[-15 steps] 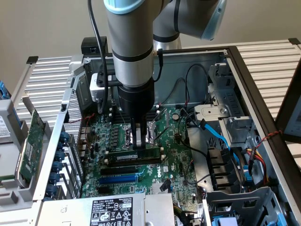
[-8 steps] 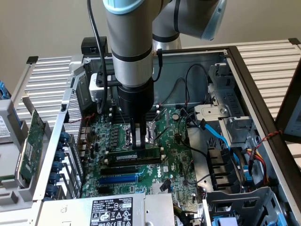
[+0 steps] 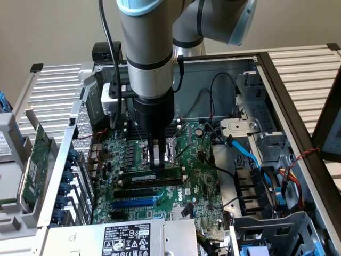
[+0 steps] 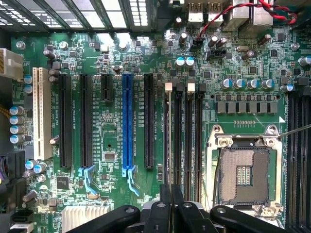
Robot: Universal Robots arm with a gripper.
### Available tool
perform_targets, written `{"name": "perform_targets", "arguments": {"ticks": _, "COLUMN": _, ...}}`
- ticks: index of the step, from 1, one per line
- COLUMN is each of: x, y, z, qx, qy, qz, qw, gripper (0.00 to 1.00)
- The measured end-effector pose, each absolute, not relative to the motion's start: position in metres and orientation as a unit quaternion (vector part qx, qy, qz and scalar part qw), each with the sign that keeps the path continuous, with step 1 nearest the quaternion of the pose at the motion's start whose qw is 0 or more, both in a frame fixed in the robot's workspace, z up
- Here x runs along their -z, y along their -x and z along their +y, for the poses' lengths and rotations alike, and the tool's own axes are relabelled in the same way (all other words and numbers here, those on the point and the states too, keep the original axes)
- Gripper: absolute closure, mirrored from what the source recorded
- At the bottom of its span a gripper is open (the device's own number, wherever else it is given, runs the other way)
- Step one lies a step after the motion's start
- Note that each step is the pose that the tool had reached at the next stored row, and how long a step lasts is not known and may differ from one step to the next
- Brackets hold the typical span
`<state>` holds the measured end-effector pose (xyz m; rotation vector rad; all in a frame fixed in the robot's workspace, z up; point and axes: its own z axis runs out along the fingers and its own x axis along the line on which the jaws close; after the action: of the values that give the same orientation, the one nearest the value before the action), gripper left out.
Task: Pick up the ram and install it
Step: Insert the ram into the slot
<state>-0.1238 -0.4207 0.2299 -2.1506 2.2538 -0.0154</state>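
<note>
One robot arm reaches down into an open computer case (image 3: 277,80). Its gripper (image 3: 157,160) has its two black fingers pressed close together, with the tips right on the top edge of the ram (image 3: 154,175). I cannot tell if they pinch it or only touch it. The ram stands on its edge in a black memory slot (image 3: 133,184) on the green motherboard (image 3: 200,184), beside the empty chip socket (image 4: 243,170).
</note>
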Motion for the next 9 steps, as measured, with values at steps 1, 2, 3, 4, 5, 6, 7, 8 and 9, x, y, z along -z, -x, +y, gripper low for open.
{"name": "perform_targets", "arguments": {"ticks": 1, "x": -0.2298, "y": 0.1238, "z": -0.4206, "qx": 0.005, "qy": 0.69, "qz": 0.723, "qw": 0.013, "gripper": 0.88}}
{"name": "perform_targets", "arguments": {"ticks": 2, "x": -0.2298, "y": 0.1238, "z": -0.4206, "qx": 0.005, "qy": 0.69, "qz": 0.723, "qw": 0.014, "gripper": 0.88}}
{"name": "perform_targets", "arguments": {"ticks": 3, "x": -0.2298, "y": 0.1238, "z": -0.4206, "qx": 0.006, "qy": 0.69, "qz": 0.723, "qw": 0.014, "gripper": 0.88}}
{"name": "perform_targets", "arguments": {"ticks": 4, "x": -0.2299, "y": 0.1239, "z": -0.4205, "qx": 0.006, "qy": 0.69, "qz": 0.723, "qw": 0.014, "gripper": 0.88}}
{"name": "perform_targets", "arguments": {"ticks": 5, "x": -0.2299, "y": 0.1239, "z": -0.4205, "qx": 0.006, "qy": 0.69, "qz": 0.723, "qw": 0.014, "gripper": 0.88}}
{"name": "perform_targets", "arguments": {"ticks": 6, "x": -0.2298, "y": 0.124, "z": -0.4204, "qx": 0.006, "qy": 0.69, "qz": 0.723, "qw": 0.015, "gripper": 0.88}}
{"name": "perform_targets", "arguments": {"ticks": 7, "x": -0.2297, "y": 0.1241, "z": -0.4205, "qx": 0.007, "qy": 0.69, "qz": 0.723, "qw": 0.015, "gripper": 0.88}}
{"name": "perform_targets", "arguments": {"ticks": 8, "x": -0.2295, "y": 0.1243, "z": -0.4205, "qx": 0.007, "qy": 0.69, "qz": 0.723, "qw": 0.015, "gripper": 0.88}}
{"name": "perform_targets", "arguments": {"ticks": 9, "x": -0.2293, "y": 0.1244, "z": -0.4205, "qx": 0.007, "qy": 0.69, "qz": 0.723, "qw": 0.015, "gripper": 0.88}}
